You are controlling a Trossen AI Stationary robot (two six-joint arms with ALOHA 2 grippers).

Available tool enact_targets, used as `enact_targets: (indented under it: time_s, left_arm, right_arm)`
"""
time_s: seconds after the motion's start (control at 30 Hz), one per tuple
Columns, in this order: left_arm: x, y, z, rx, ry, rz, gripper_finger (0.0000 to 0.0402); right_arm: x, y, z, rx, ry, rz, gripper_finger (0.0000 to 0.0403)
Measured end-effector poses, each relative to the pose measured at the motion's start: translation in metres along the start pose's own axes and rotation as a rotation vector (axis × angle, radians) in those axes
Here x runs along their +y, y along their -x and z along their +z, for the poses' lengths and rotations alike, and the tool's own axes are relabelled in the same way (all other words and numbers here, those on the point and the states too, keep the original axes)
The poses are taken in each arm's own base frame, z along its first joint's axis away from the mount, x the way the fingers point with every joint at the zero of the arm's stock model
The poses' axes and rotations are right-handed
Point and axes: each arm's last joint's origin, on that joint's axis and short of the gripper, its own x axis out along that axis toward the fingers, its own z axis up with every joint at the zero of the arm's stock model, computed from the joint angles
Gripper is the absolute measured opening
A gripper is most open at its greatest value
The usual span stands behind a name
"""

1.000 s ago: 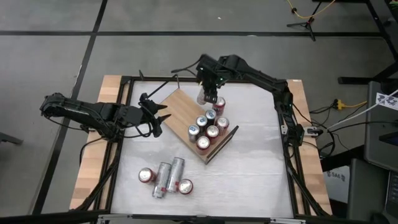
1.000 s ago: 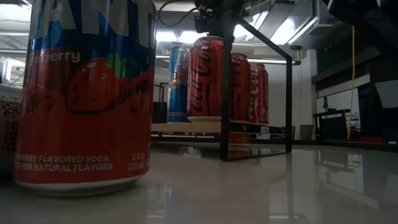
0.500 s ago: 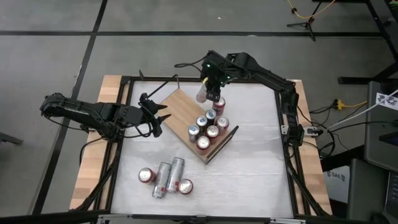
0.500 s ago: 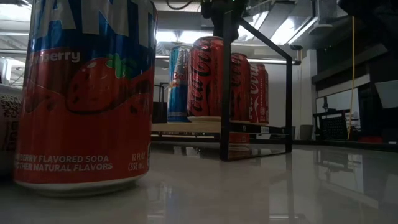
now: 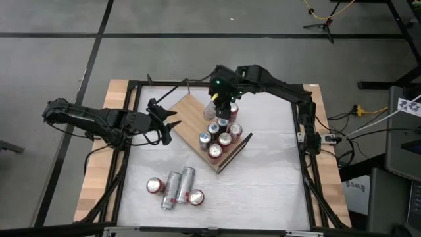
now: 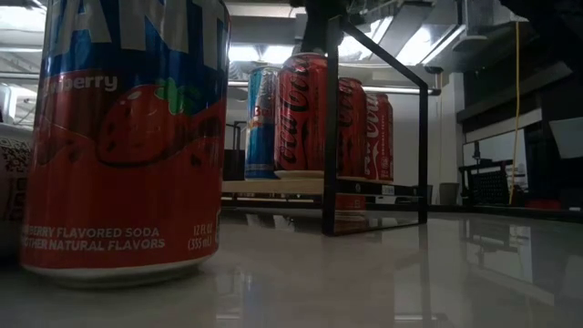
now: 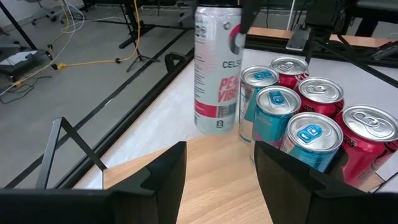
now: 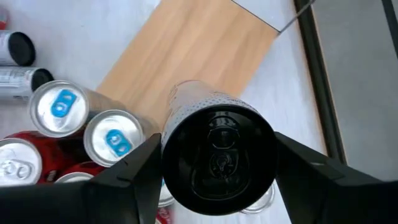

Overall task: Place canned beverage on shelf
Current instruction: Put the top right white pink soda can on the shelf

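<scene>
The shelf is a light-brown wooden board [image 5: 187, 118] with black wire rails, lying aslant on the white table. Several cans [image 5: 220, 135] stand on its right half. My right gripper [image 5: 220, 97] is shut on a tall white-and-red can [image 7: 216, 68], beside the standing cans at the board's far side. My left gripper [image 5: 172, 122] is open and empty at the board's left edge, its fingers [image 7: 168, 180] pointing at the cans. The tall can's base [image 7: 214, 127] does not touch the board. My right gripper pinches the tall can's top end [image 8: 171, 155] between its two fingers [image 8: 130, 180], one on each side. The fingers come from above, pointing down. The can is upright below them, its base well above the board's far part.
Several loose cans [image 5: 174, 187] lie and stand on the table near its front left; one red strawberry soda can [image 6: 127, 137] fills the low view's left. The board's left half [image 8: 193, 43] is bare wood. The black table frame [image 5: 131, 131] runs behind my left gripper.
My right gripper has carried the tall can a little toward the table's near edge, closer to the standing cans on the board; the can has stayed upright.
</scene>
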Motion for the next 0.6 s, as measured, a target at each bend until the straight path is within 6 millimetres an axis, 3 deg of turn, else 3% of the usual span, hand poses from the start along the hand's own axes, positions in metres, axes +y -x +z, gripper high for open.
enact_targets:
  time_s: [0.3, 0.6]
  left_arm:
    - [-0.001, -0.02, -0.004, 0.045, -0.02, 0.093, 0.0181]
    - [0.019, -0.059, -0.006, 0.13, -0.006, 0.147, 0.0181]
  right_arm:
    - [-0.001, -0.004, -0.001, 0.013, -0.024, 0.001, 0.0242]
    - [-0.001, -0.019, 0.001, 0.043, -0.024, 0.006, 0.0247]
